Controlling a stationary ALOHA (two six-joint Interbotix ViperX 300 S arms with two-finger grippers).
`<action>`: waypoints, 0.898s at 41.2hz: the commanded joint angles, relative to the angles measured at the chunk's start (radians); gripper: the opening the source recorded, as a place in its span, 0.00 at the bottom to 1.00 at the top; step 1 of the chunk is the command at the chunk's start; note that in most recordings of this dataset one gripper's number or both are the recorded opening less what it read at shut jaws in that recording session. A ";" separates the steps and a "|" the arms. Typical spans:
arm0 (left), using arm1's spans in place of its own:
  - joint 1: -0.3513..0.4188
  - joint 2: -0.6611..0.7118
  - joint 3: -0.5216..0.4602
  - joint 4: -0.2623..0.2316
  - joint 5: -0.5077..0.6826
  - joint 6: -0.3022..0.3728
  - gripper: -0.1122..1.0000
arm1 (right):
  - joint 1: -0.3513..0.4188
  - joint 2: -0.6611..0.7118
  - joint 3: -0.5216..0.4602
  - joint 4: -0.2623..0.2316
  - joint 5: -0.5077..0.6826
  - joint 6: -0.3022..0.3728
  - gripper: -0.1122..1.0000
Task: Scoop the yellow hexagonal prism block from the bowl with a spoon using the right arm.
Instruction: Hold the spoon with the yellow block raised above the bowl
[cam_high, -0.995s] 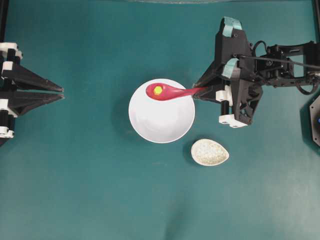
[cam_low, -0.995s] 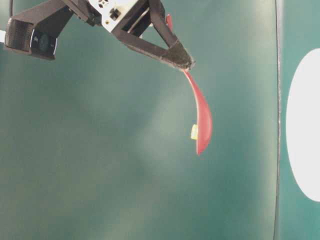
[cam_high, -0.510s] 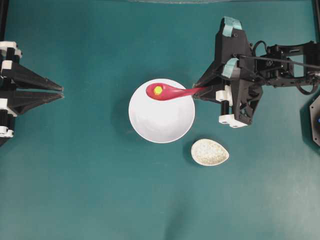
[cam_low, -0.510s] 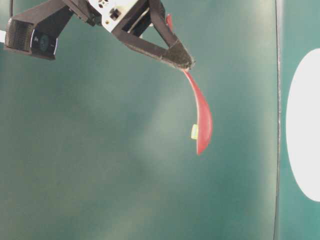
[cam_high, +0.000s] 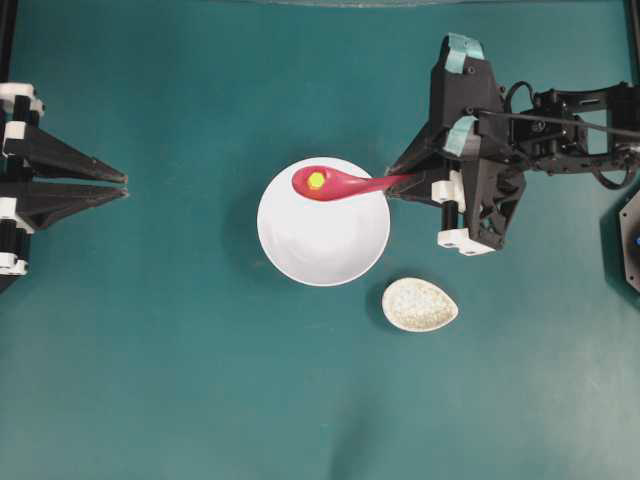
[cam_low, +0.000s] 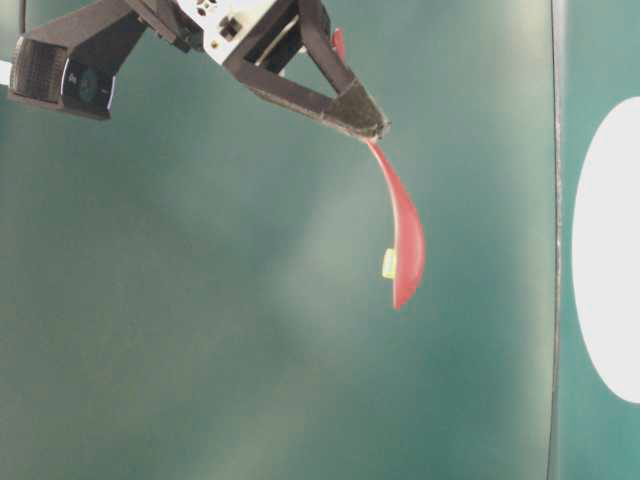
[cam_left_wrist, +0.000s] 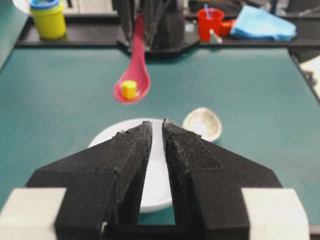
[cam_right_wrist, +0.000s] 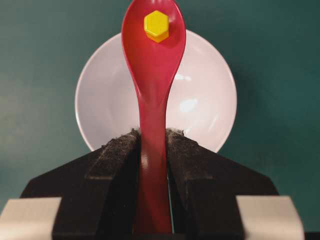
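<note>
So the right gripper, the black two-fingered one with teal tape patches on its arm, is clamped tight on the handle of the glossy red-pink soup spoon. The handle sits squeezed between both fingers, and the scoop sticks straight out ahead of them. Sitting right in that scoop is the tiny bright yellow hexagonal prism block, out at the far end from the fingers, not touching them at all. The left wrist view shows the spoon lifted clear of the big round plain white glossy bowl, hanging in the air above it with the block riding inside. From overhead the scoop hovers over the bowl's upper left part. A small speckled grey-beige teardrop dish sits just beside the bowl on the teal tabletop. Over on the far side, the left gripper has its plain black pointed fingers nearly together with only a thin slit between them, holding nothing
</note>
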 joint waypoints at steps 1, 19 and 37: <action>0.002 0.006 -0.031 0.002 0.005 0.002 0.26 | 0.003 -0.021 -0.026 -0.002 -0.005 0.003 0.31; 0.002 0.005 -0.034 0.002 0.049 0.002 0.26 | 0.003 -0.023 -0.026 0.002 -0.005 0.005 0.31; 0.002 0.005 -0.046 0.002 0.086 -0.003 0.26 | 0.003 -0.026 -0.031 0.003 0.107 0.009 0.31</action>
